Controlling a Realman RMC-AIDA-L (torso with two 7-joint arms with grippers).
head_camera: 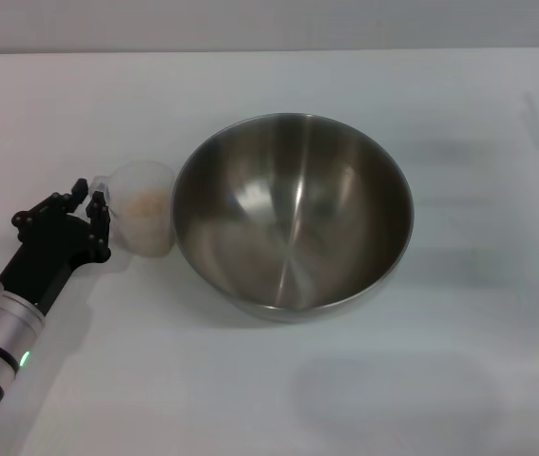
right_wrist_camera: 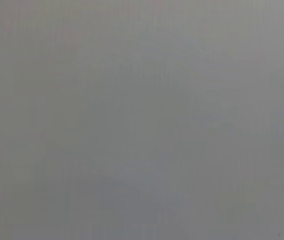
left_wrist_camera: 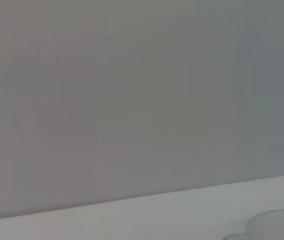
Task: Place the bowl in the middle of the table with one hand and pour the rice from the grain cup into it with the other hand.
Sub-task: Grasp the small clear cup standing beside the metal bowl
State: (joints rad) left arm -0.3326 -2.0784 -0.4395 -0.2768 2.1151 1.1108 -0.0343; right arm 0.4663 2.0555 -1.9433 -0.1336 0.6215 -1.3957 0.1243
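Bowl (head_camera: 293, 217) standing empty near the middle of the table (head_camera: 440, 380), upright, brushed steel inside bare of any grain. Placement half of the job apparently done, judging by where it sits. Just beside it on the robot's left, touching or nearly touching its rim, grain cup (head_camera: 143, 207), upright on the tabletop, with rice (head_camera: 144, 202) showing pale beige through the translucent wall. None of it poured yet. Small handle of the cup turned toward the left gripper (head_camera: 95, 211), which reaches in low from the near left corner with fingers apart, one to each side of that handle, not yet closed on it as far as the head view shows. Behind it, black wrist and silver-white arm segments with a green light (head_camera: 24, 358). Cup rim also caught at the edge of the left wrist view (left_wrist_camera: 277, 225), against a blank wall. Right gripper nowhere in view; right wrist view blank grey. Still to come, on this evidence: closing on the handle, lifting, carrying over the rim, tipping. Main risk a slip at the small handle, or a knock against the bowl.
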